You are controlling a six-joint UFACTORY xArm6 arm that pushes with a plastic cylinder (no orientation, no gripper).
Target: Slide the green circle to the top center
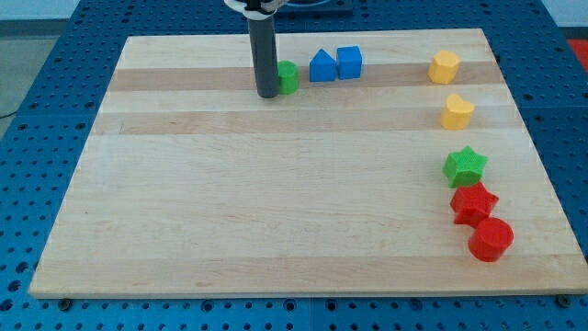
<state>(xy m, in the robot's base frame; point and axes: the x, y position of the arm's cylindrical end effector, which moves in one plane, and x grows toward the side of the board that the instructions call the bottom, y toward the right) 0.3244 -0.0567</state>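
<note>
The green circle [288, 77] sits near the far edge of the board [230, 202], about centre, just left of the blue house-shaped block [322, 66]. My tip [268, 94] rests against its left side; there are no jaws, just a bare rod. The block looks light, hard and likely to slide easily, so pushing straight through its centre should suit. Open board lies left and near; the blue house-shaped block [349, 62] and the far edge crowd it.
</note>
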